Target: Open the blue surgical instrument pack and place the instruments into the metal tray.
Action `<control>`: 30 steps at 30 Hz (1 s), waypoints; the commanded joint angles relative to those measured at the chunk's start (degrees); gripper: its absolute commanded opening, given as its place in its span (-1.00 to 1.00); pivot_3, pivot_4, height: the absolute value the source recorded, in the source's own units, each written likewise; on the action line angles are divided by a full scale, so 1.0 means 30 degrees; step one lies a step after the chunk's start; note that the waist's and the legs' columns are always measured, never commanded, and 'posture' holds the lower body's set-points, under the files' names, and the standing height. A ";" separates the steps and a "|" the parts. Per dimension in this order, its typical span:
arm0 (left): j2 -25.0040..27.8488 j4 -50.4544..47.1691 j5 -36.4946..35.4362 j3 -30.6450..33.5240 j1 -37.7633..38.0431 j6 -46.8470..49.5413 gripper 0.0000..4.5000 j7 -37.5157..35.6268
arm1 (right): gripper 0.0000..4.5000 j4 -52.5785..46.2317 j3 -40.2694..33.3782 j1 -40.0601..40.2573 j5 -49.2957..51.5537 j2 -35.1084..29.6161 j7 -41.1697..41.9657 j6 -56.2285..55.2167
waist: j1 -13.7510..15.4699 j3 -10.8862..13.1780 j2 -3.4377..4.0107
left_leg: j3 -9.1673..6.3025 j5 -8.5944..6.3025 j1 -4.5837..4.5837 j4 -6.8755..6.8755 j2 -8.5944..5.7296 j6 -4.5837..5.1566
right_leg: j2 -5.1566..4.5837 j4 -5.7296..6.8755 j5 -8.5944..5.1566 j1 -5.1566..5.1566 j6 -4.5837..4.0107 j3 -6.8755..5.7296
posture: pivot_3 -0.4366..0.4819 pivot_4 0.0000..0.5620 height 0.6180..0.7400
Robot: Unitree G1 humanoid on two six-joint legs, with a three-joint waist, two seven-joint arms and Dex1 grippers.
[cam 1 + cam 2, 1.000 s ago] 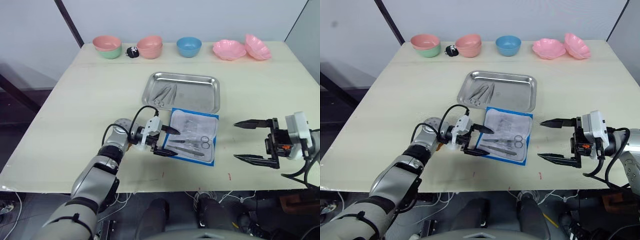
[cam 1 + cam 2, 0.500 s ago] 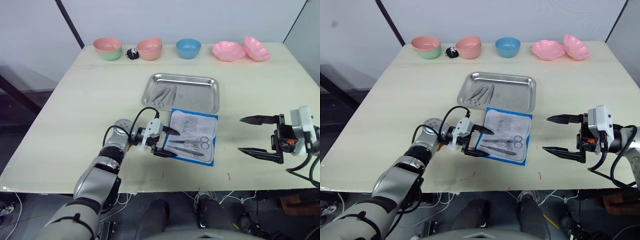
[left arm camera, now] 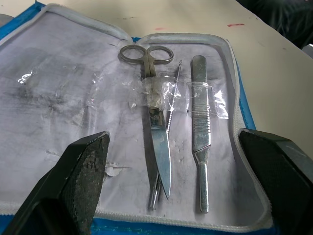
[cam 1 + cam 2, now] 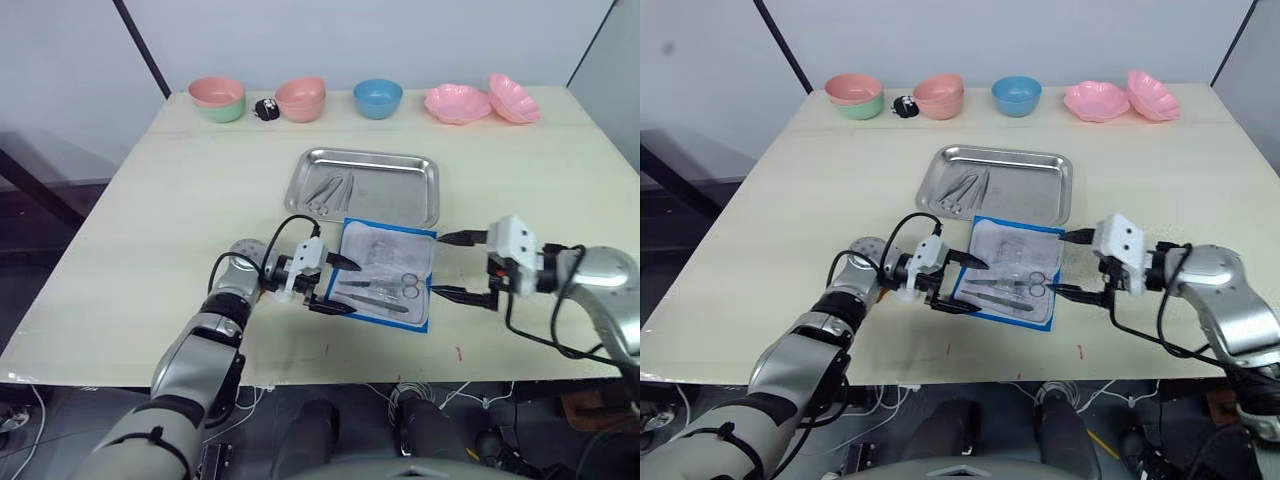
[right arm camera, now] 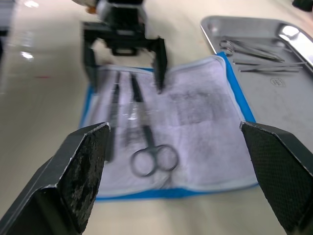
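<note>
Bright-blue pack [image 4: 387, 272] (whitish grey-smudged lining), silver scissors [image 3: 152, 117], shiny steel tray [image 4: 400, 190], cream table [image 4: 170, 220].

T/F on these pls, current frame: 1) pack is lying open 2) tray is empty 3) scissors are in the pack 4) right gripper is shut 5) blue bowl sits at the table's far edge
1) True. The blue surgical instrument pack lies open, whitish inner face up.
2) False. The metal tray already holds a few instruments.
3) True. The scissors lie in the pack, under clear tape.
4) False. The right gripper is open, at the pack's right edge; the left gripper is open at its left edge.
5) True. The blue bowl stands there in the row of bowls.
</note>
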 commanded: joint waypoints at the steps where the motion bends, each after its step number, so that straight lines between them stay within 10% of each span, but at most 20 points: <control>1: -0.0064 0.1435 0.1292 -0.0546 0.0800 0.0726 0.99 -0.0717 | 1.00 0.0398 0.0899 -0.0976 -0.1012 0.0485 -0.0439 0.0231 | -0.0020 -0.0005 0.0008 | 0.0004 0.0000 0.0003 0.0000 -0.0005 0.0001 | -0.0004 0.0001 0.0000 0.0000 0.0000 0.0003 | -0.05 -0.47 1.00; 23: -0.0148 0.1368 0.1591 -0.0571 0.1199 0.0623 0.99 -0.0572 | 1.00 0.3178 0.4677 -0.3166 -0.5089 0.2714 -0.0860 0.1478 | -0.0047 -0.0051 0.0026 | -0.0010 -0.0001 0.0009 -0.0001 -0.0012 0.0002 | -0.0007 0.0004 0.0000 0.0005 0.0000 -0.0008 | -0.05 -0.47 1.00; 30: -0.0314 0.1351 0.1358 -0.0303 0.1329 0.0585 1.00 -0.0576 | -0.45 0.3196 0.4799 -0.2952 -0.5069 0.2662 -0.0332 0.2173 | -0.0044 -0.0100 0.0025 | -0.0013 -0.0002 0.0013 -0.0003 -0.0012 0.0003 | -0.0008 -0.0001 -0.0001 0.0011 0.0000 -0.0011 | -0.05 -0.47 1.00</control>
